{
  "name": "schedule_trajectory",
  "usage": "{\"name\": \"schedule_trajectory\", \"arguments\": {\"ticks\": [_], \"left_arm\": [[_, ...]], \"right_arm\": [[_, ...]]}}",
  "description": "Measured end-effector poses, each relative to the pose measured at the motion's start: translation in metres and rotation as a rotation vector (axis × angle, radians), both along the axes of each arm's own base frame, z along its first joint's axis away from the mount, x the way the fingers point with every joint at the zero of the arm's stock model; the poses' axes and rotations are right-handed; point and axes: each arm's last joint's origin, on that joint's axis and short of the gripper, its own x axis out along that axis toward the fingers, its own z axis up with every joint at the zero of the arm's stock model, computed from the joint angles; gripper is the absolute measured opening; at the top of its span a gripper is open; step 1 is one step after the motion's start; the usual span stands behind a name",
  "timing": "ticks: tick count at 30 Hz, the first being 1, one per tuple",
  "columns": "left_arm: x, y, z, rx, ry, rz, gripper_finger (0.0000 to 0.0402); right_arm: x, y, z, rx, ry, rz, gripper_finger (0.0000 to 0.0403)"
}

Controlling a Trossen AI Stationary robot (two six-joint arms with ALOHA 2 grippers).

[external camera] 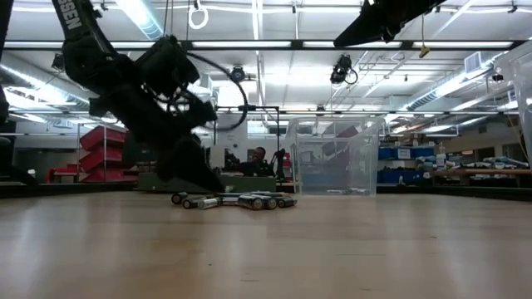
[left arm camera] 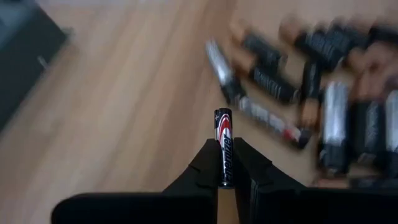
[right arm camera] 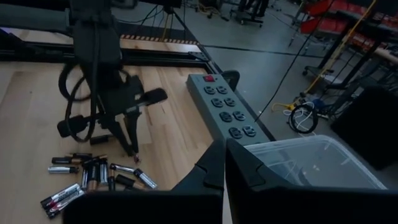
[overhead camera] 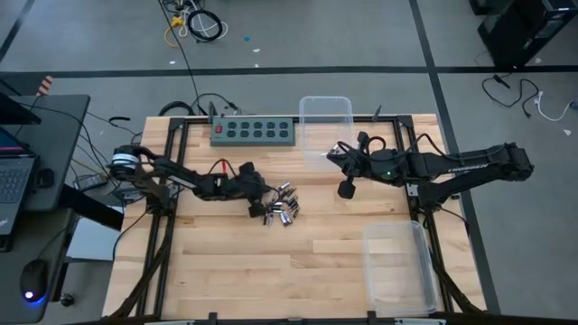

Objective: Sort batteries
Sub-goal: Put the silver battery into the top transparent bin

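Observation:
Several small batteries (overhead camera: 282, 213) lie in a loose pile on the wooden table, silvery ones and dark ones with copper ends; the low view shows them (external camera: 237, 201) lying on their sides. My left gripper (overhead camera: 256, 204) hangs at the pile's left edge, shut on one black, red and silver battery (left arm camera: 222, 140). My right gripper (overhead camera: 334, 152) is shut and holds nothing; it hovers by the near edge of the far clear bin (overhead camera: 326, 110). In the right wrist view its fingers (right arm camera: 211, 163) point toward the power strip. My left gripper pinches the black, red and silver battery by its lower half (left arm camera: 225, 171) between the two fingers (left arm camera: 205, 165). The battery lies along the fingers, and its black end (left arm camera: 222, 114) sticks out past the fingertips. The fingers slant down at the pile from the table's left side.
A green power strip (overhead camera: 254, 132) lies along the far edge, left of the far clear bin (right arm camera: 317, 163). A second clear bin (overhead camera: 398, 267) stands at the near right corner. Bare wood stretches over the near left of the table (overhead camera: 208, 271). Cables trail past the far left corner.

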Motion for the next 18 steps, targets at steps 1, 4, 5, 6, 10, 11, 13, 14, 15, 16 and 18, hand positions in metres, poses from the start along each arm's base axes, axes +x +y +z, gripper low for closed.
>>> {"name": "schedule_trajectory", "arguments": {"ticks": [1, 4, 5, 6, 10, 11, 13, 14, 15, 16, 18], "left_arm": [[0.000, 0.000, 0.007, 0.009, -0.026, -0.007, 0.0018], [-0.002, 0.000, 0.028, 0.039, -0.096, -0.026, 0.0018], [-0.004, 0.000, 0.035, 0.050, -0.112, -0.035, 0.0018], [-0.005, -0.001, 0.042, 0.060, -0.135, -0.041, 0.0018], [-0.013, -0.002, 0.072, 0.107, -0.254, -0.078, 0.0018], [-0.014, -0.002, 0.080, 0.124, -0.293, -0.091, 0.0019], [-0.017, -0.002, 0.096, 0.166, -0.389, -0.108, 0.0019], [-0.018, -0.002, 0.103, 0.190, -0.436, -0.118, 0.0019], [-0.017, -0.002, 0.111, 0.220, -0.479, -0.128, 0.0019], [-0.016, -0.001, 0.118, 0.246, -0.519, -0.136, 0.0019], [-0.013, 0.002, 0.130, 0.284, -0.558, -0.150, 0.0019]], "right_arm": [[0.000, 0.000, 0.000, 0.005, 0.001, -0.002, 0.0002], [0.000, 0.000, -0.001, 0.006, 0.010, -0.003, 0.0002], [-0.001, -0.001, -0.001, 0.006, 0.011, -0.005, 0.0002], [-0.001, -0.001, -0.001, 0.006, 0.012, -0.007, 0.0002], [-0.001, -0.004, -0.002, 0.005, 0.017, -0.018, 0.0002], [-0.001, -0.004, -0.002, 0.005, 0.021, -0.020, 0.0002], [-0.001, -0.004, -0.003, 0.005, 0.032, -0.021, 0.0002], [-0.001, -0.004, -0.003, 0.002, 0.035, -0.020, 0.0002], [-0.002, -0.004, -0.004, -0.003, 0.041, -0.018, 0.0002], [-0.002, -0.005, -0.004, -0.015, 0.052, -0.019, 0.0002], [-0.003, -0.006, -0.004, -0.044, 0.069, -0.048, 0.0002]]}}
